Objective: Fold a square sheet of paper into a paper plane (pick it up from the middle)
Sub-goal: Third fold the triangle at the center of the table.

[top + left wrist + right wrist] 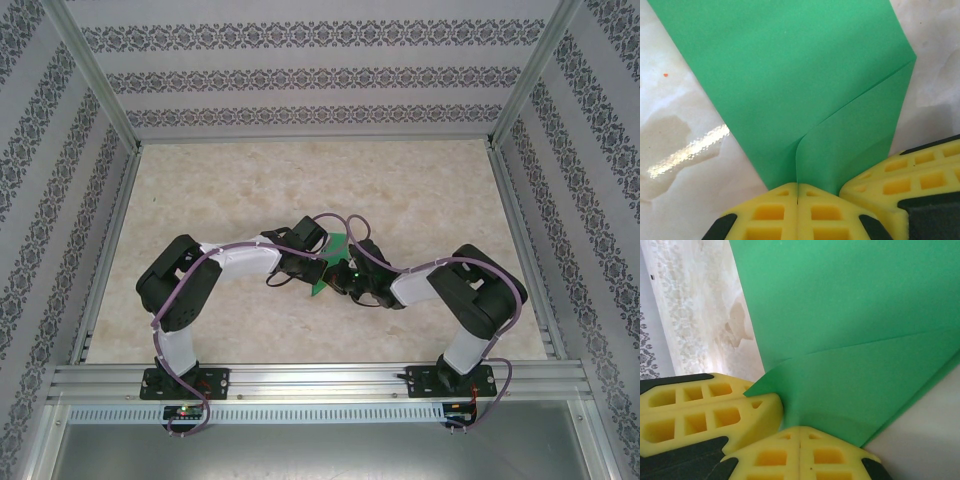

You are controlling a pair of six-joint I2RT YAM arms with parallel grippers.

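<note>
The square sheet of paper (337, 243) is bright green and partly folded, held just above the table's middle where both arms meet. In the left wrist view the paper (790, 75) shows a diagonal flap whose edge runs down into my left gripper (798, 192), which is shut on it. The right gripper's yellow fingers (905, 172) press in beside it. In the right wrist view my right gripper (800, 436) is shut on the lower edge of the paper (850, 315), with the left gripper's fingers (705, 412) touching a paper corner. From above, the left gripper (318, 272) and right gripper (340, 277) are nearly tip to tip.
The beige marbled table (300, 180) is boxed in by aluminium rails (110, 260) and patterned walls on three sides. The arm bases are bolted to the front rail (320, 378). Purple cables loop along both arms. A tiny orange speck (665, 75) lies on the tabletop.
</note>
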